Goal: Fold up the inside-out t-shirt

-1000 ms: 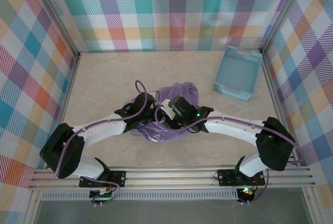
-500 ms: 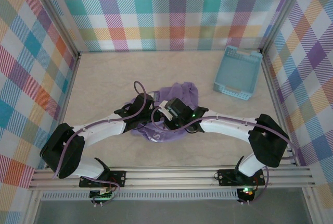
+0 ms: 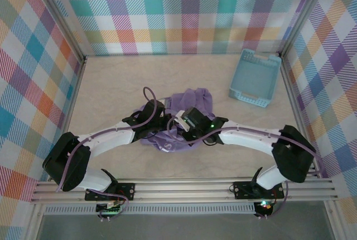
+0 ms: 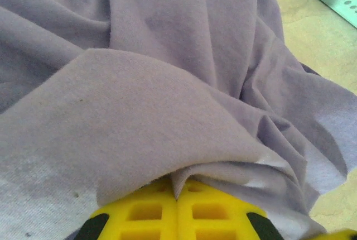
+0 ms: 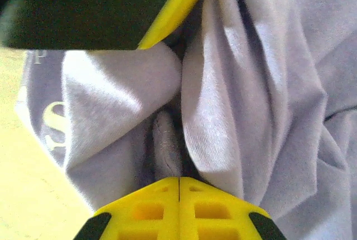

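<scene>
**A:** Entry one, top external view?

**B:** T-shirt (image 3: 193, 101), lavender, was bunched in a heap at mid-table. Its long axis ran from near-left to far-right. Left gripper (image 3: 161, 119) and right gripper (image 3: 178, 123) both sat on the heap's near half, close together, with the wrists facing each other. Neither arm was nearer, since each was already in the cloth. Light blue basket (image 3: 254, 78) stood well apart, far beyond the right gripper.

**A:** Entry two, left wrist view?

**B:** The left gripper's yellow fingertips (image 4: 159, 209) were pressed together, with a fold of the t-shirt (image 4: 167, 84) running into their seam. Judged as pinching fabric. The rest of the cloth lay draped over the tips and straight ahead.

**A:** Entry three, right wrist view?

**B:** The right gripper (image 5: 178, 192) had its fingertips closed, and a narrow pleat of the t-shirt (image 5: 251, 111) led down between them. Also judged a pinch. The bulk of the shirt lay ahead and to its right, and another yellow finger (image 5: 174, 10) was just ahead.

**A:** Governing relation?

**B:** The two pinches were close together on the heap, so separating them should spread it.
</scene>
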`<action>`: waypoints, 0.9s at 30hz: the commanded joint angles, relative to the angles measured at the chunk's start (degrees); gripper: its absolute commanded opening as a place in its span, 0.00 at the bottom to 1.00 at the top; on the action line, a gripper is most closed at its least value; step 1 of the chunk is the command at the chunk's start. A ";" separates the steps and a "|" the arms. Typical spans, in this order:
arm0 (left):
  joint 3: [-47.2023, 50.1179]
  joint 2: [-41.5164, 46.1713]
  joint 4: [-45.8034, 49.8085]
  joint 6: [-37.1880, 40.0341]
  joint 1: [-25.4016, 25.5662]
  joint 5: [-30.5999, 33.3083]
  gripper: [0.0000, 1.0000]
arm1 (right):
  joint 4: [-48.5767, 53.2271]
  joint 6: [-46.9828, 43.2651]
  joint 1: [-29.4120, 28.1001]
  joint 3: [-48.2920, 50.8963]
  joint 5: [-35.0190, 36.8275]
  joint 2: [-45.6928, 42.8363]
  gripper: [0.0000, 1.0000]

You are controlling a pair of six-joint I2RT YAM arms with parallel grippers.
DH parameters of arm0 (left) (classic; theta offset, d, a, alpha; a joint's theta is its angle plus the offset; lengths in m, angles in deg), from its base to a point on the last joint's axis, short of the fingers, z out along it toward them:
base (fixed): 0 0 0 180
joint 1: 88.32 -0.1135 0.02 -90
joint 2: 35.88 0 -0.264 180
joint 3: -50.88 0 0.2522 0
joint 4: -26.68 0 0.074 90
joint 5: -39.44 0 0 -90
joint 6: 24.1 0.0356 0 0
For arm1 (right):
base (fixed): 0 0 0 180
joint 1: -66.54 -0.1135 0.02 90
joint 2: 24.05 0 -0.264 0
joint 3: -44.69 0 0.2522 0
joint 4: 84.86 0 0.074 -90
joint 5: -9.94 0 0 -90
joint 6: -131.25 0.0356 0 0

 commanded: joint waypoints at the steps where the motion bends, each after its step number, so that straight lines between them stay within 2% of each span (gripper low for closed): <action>1: -0.53 0.11 -0.23 -0.06 -0.51 0.11 0.00 | -5.72 4.02 0.09 2.15 -2.71 -6.24 0.00; 3: -0.50 -0.60 0.10 0.01 -0.51 0.36 0.02 | -9.12 6.28 0.17 4.66 -3.38 -9.66 0.00; 7: -0.64 -1.75 1.60 0.12 -0.46 1.18 0.13 | -16.30 10.55 0.83 10.69 -4.79 -16.05 0.00; 9: -0.48 -1.30 2.46 0.71 -0.02 1.56 0.19 | -18.89 13.30 1.47 14.04 -3.32 -18.83 0.00; 13: 0.32 2.55 4.76 1.90 3.26 4.50 0.33 | -19.35 18.46 3.33 18.76 -0.20 -21.35 0.00; 19: 3.04 7.43 4.61 -0.08 7.57 4.68 0.46 | -21.71 22.47 3.39 23.12 -0.24 -21.77 0.00; 22: 3.00 5.87 3.62 -1.46 8.83 2.94 0.47 | -20.17 22.35 3.43 22.93 -0.39 -20.29 0.00; 25: 3.43 2.74 1.00 -3.19 9.17 1.02 0.40 | -17.77 21.36 3.43 21.93 -1.08 -19.29 0.01; 27: 3.83 1.01 -0.49 -4.06 9.37 0.43 0.33 | -14.85 20.23 3.36 20.50 -1.86 -19.07 0.06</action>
